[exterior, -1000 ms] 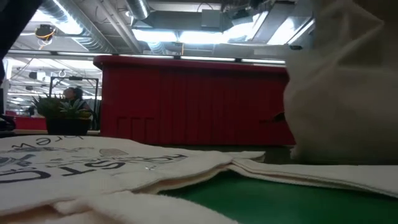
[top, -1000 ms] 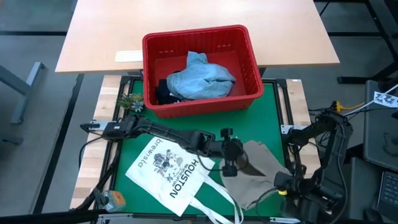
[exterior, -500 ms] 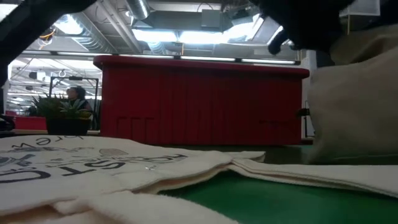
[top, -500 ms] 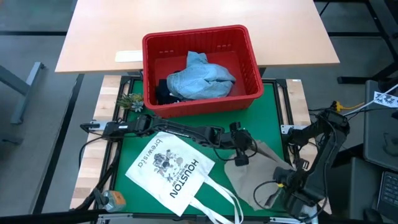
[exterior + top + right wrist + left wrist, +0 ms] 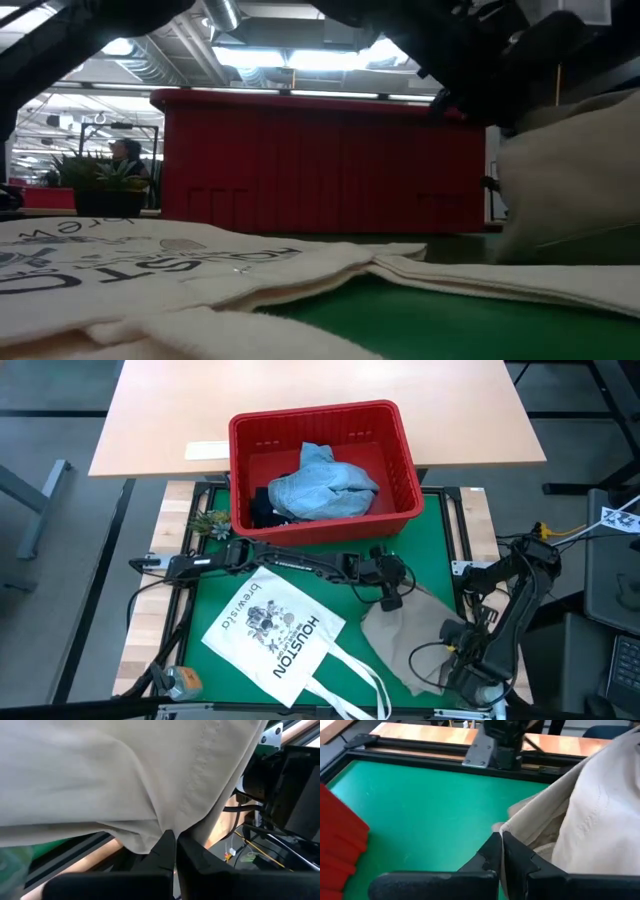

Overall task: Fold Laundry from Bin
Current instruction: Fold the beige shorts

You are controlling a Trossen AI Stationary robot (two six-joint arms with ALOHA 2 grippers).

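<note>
A beige cloth (image 5: 410, 635) from the laundry is stretched across the right of the green mat between my two grippers; it also shows in the low view (image 5: 570, 190). My left gripper (image 5: 392, 598) is shut on its far end. My right gripper (image 5: 455, 665) is shut on its near right end. The red bin (image 5: 320, 532) stands at the mat's far edge with light blue jeans (image 5: 325, 485) and a dark garment (image 5: 262, 510) lying inside. My left gripper pinches the beige cloth's far edge (image 5: 506, 827) between its two fingertips (image 5: 492, 847). It comes slanting down from the table's left. The cloth slopes away from the hold toward the right gripper. My right gripper pinches a folded edge of the beige cloth (image 5: 167, 826) between its fingertips (image 5: 165, 842), pointing steeply down near the mat's near right corner. The cloth bunches in creases at the hold and spreads away from it over the mat.
A white tote bag (image 5: 275, 635) printed "HOUSTON" lies flat on the mat's near left, with its straps (image 5: 360, 685) beside the beige cloth. A small plant (image 5: 207, 523) stands left of the bin. A pale wooden table (image 5: 320, 400) lies behind the bin.
My left gripper has carried the cloth's far end toward the bin and down. My right gripper has sunk and tipped further downward. The beige cloth, bunched and raised before, now lies lower and more spread out between them.
</note>
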